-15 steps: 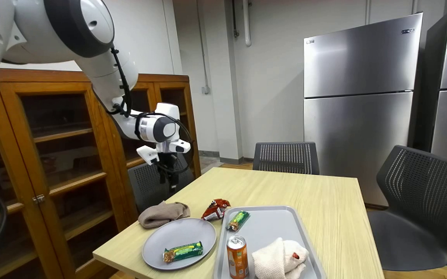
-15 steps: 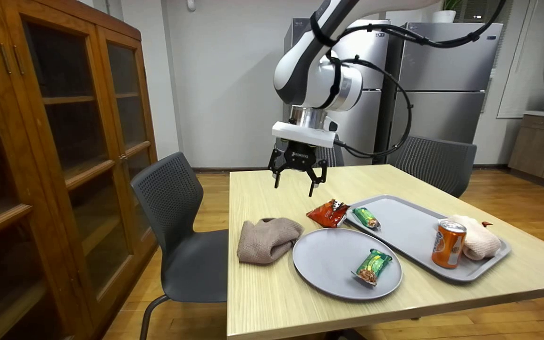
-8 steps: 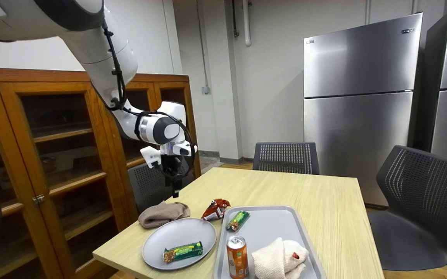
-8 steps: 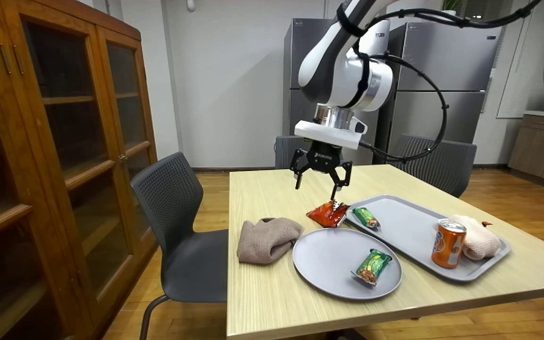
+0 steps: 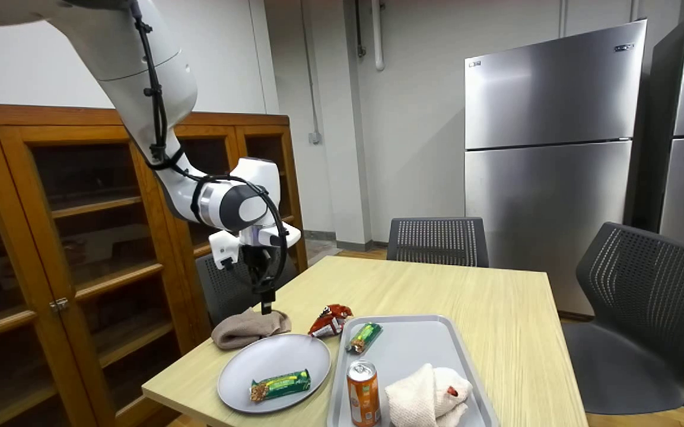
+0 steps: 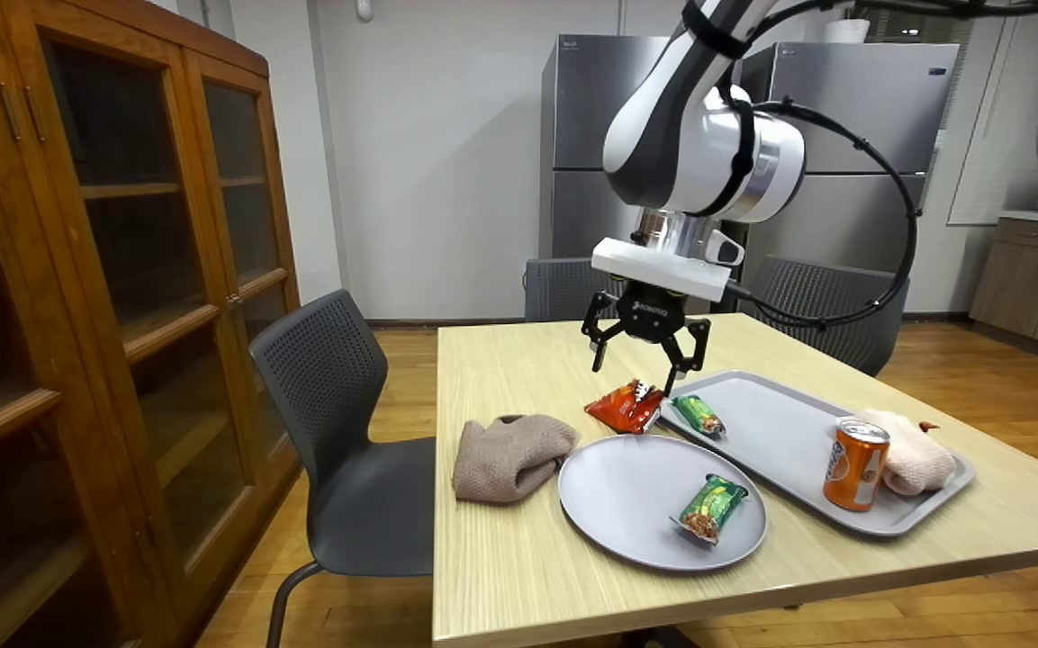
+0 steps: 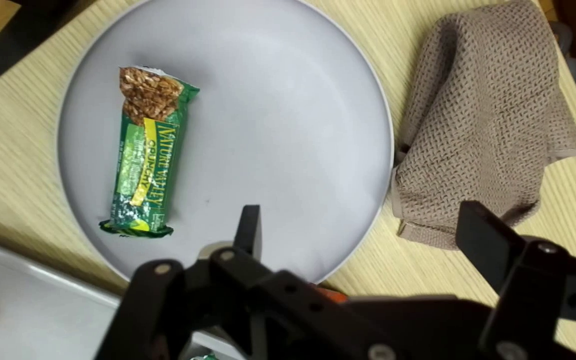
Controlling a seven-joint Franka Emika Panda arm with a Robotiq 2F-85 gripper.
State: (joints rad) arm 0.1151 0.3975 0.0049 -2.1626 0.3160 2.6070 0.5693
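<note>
Counter (image 6: 500, 576) in pale wood carries everything I am working over. On it lies the grey tray (image 6: 771, 427), then the round grey plate (image 7: 268, 130), and right beside the plate's rim the brown towel (image 7: 482, 120), a slack waffle-weave heap that I'd expect to give under any pinch. My tool (image 6: 633, 381) hangs above the counter, its jaws spread wide apart with nothing between them, and I see no contact with anything below. Nearest to it, as I read the views, is the red packet (image 6: 622, 409), resting on the counter between tray and towel, just beside the plate; in the wrist view only a sliver of it shows past the tool. Whether it touches the tray I can't tell. It stands in creased, glossy peaks, so I judge it light, slick and springy, with contents that may be crushable, though I can't see them. The place to hold it, I'd say, is low across the raised middle, with a gentle squeeze; a grab at a loose corner could slide off the film. Smallest are the bar on the plate (image 7: 148, 160) and its twin in the tray's corner (image 6: 699, 416), both green-wrapped, probably stiffer, best taken across their narrow width.
</note>
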